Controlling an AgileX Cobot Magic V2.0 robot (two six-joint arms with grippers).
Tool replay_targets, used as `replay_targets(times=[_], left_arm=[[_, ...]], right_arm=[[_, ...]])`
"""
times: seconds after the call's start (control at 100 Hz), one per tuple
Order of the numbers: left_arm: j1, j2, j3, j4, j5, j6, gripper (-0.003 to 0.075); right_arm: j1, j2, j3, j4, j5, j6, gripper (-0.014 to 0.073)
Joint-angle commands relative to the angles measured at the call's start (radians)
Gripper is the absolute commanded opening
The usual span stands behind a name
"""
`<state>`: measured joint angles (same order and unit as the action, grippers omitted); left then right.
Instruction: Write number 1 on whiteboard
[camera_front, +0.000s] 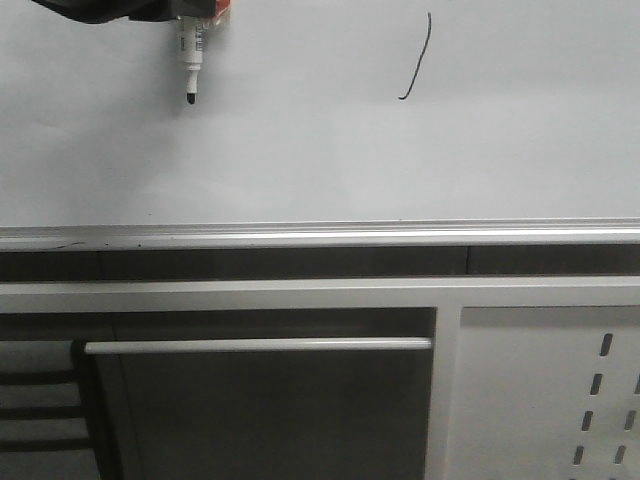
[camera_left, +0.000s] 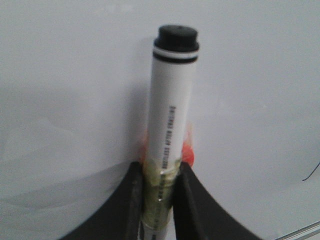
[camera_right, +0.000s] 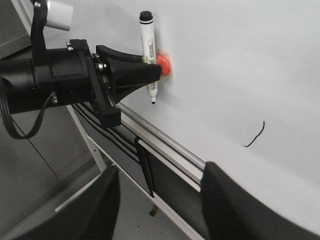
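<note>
The whiteboard fills the upper front view, with a silver rail along its lower edge. The number 1 is a thin black slanted stroke at upper right; it also shows in the right wrist view and its tip at the edge of the left wrist view. My left gripper is shut on a white marker pen with black tip, seen at top left in the front view and in the right wrist view, far left of the stroke. My right gripper is open and empty.
Below the rail is a dark gap and a white frame with a horizontal bar handle. A white perforated metal panel is at the lower right. Dark slats sit at the lower left.
</note>
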<state>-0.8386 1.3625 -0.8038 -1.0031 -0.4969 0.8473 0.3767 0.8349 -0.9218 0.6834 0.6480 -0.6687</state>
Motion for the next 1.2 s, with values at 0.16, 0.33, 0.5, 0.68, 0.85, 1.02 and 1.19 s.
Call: replay_targets(times=[0.16,0.33,0.5,0.68,0.85,1.02,1.19], left_arm=[[0.024,-0.005,-0.045,0.025,-0.113,-0.011,0.0144],[0.024,-0.008,-0.045,0.016,-0.105,-0.011,0.0388],[0.024,-0.030,-0.043,0.014,-0.063,-0.011,0.0488],[0.024,-0.114,-0.024,-0.058,0.031,0.111,0.0488],[0.024,-0.266,0.062,-0.179,0.009,0.254,0.0488],[0.024,-0.461,0.130,-0.185,0.077,0.272,0.0462],[0.024,-0.631,0.166,-0.185,0.229,0.301,0.0265]], right_arm=[[-0.003,-0.010,-0.032,0.017,-0.058,-0.003,0.0332],[-0.003,-0.010,-0.032,0.017,-0.058,-0.003,0.0332],[-0.003,-0.010,-0.032,0.010,-0.061,-0.003,0.0332],[-0.003,-0.014,-0.032,-0.019,-0.055,-0.003,0.0332],[-0.003,-0.028,-0.032,-0.130,-0.064,0.088,0.0332],[-0.069,-0.032,-0.032,-0.170,-0.045,0.201,0.0330],[-0.184,-0.101,-0.003,-0.170,-0.035,0.278,0.0092]])
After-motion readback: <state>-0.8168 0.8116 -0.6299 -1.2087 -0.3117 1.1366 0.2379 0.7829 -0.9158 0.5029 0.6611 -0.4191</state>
